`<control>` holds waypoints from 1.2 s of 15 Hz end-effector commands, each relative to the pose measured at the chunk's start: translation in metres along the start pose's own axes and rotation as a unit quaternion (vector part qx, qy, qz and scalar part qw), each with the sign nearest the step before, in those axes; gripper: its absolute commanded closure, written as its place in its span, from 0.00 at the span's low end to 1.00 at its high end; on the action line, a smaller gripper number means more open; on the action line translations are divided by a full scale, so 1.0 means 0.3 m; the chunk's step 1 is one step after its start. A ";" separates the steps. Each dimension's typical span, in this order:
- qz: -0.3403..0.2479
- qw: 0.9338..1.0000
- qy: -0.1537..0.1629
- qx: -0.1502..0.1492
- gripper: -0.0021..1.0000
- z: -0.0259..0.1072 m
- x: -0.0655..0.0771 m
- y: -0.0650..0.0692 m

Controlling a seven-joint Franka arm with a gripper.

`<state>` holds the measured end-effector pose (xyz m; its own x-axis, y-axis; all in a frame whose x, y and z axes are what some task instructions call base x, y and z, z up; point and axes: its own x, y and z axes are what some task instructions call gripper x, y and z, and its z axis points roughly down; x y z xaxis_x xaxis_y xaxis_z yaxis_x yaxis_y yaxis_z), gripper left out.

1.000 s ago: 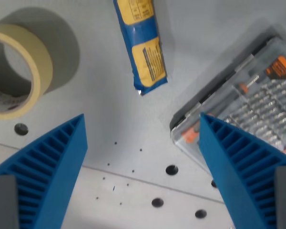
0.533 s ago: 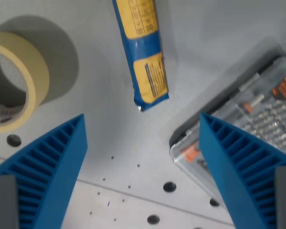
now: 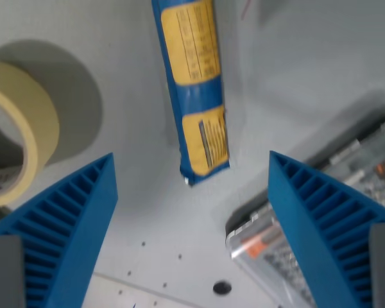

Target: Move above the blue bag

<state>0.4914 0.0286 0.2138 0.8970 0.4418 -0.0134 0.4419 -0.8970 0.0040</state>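
Surface: pale grey table (image 3: 289,70) with small holes | blue bag (image 3: 194,83): lies at top centre, yellow label panels, print too blurred to read | tape roll (image 3: 19,138): left of the bag | clear plastic case (image 3: 321,218): right of the bag, holds metal bits, orange marks | gripper (image 3: 192,199): ribbed blue fingers (image 3: 64,224) wide apart, holding nothing, bag's lower end between them.

Even, cool, fairly bright light falls on a pale grey table (image 3: 289,83). The whole picture is slightly soft. A clear plastic case (image 3: 321,212) at the wrist view's right is the blurriest part, its contents smeared, with a small white glare spot on its near corner. A roll of tape (image 3: 19,147) at the left casts a broad, soft grey shadow up and to its right. The blue bag (image 3: 194,83) throws a faint shadow along its right side.
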 end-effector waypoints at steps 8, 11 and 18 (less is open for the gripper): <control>-0.068 0.998 -0.013 -0.003 0.00 0.102 0.083 0.007; -0.072 0.997 -0.013 -0.004 0.00 0.128 0.097 0.007; -0.069 0.998 -0.012 -0.007 0.00 0.168 0.119 0.008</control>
<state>0.5169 0.0392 0.1642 0.8503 0.5258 -0.0229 0.5259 -0.8505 -0.0043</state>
